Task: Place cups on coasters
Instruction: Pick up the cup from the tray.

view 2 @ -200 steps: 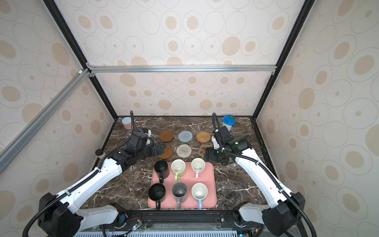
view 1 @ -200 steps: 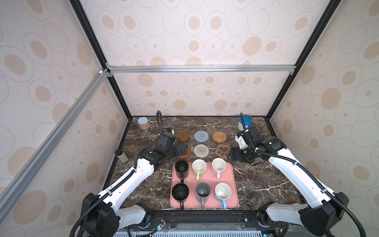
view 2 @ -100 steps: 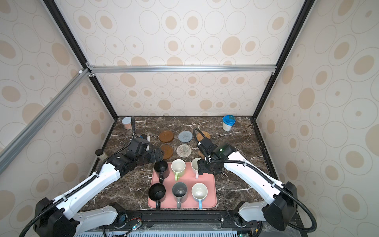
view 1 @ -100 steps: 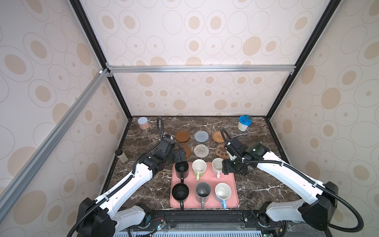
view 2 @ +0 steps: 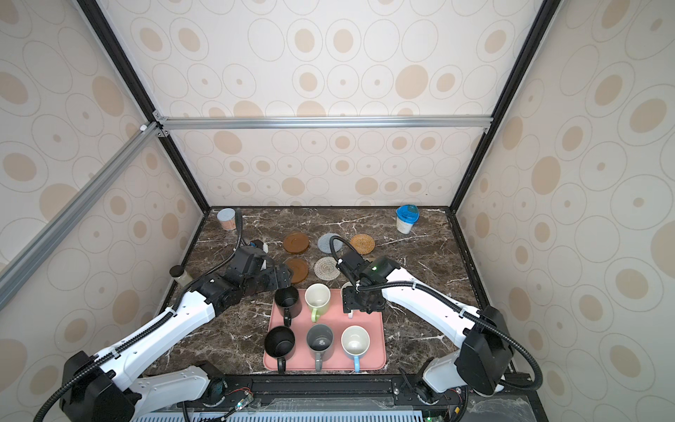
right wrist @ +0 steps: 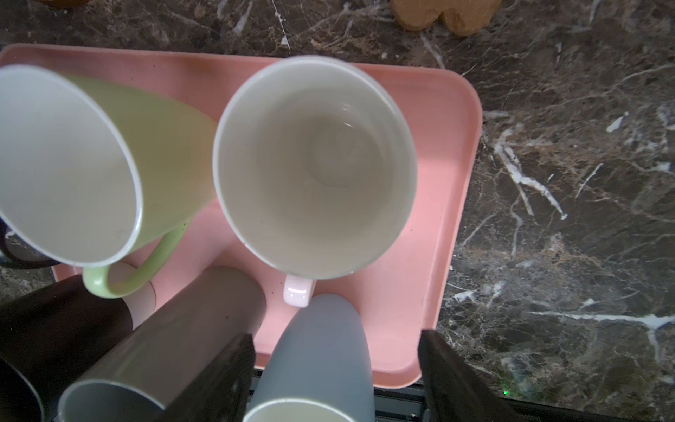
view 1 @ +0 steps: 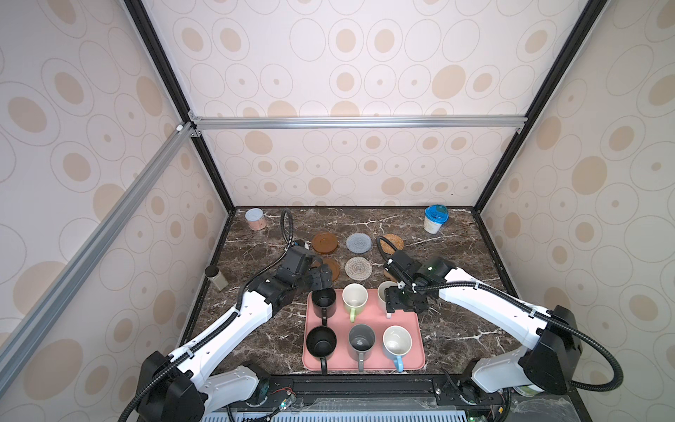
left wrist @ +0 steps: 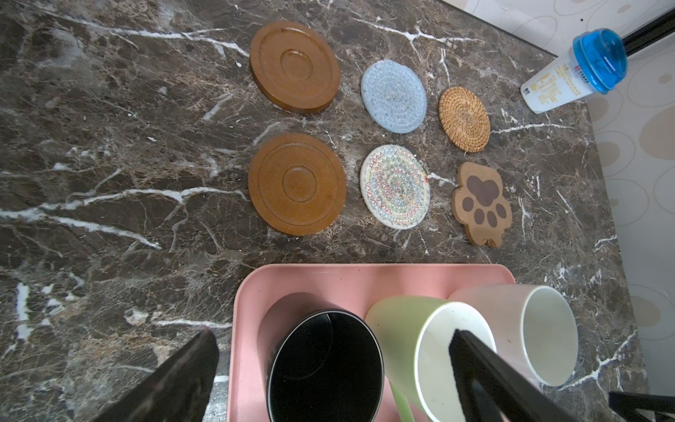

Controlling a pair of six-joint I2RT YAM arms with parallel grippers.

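Both arms hang over the far row of the pink tray (view 1: 414,329), where all six mugs stand and none has reached a coaster. The left end effector (view 1: 323,276), jaws at full spread and empty, is poised by the far black mug (view 1: 323,300). The right end effector (right wrist: 336,338), jaws partly apart and also empty, hovers above the pale pink mug (right wrist: 314,164), on its handle side. The six coasters, from the near brown disc (left wrist: 296,182) to the paw-shaped mat (left wrist: 480,204), lie bare on the desk just beyond the tray. The danger is crowding. The pale green mug (view 1: 354,296) sits close between both targets, so a descending finger could clip its rim and tip it, and the two arms could meet. How high the right jaws stand above the pink rim is hard to judge.
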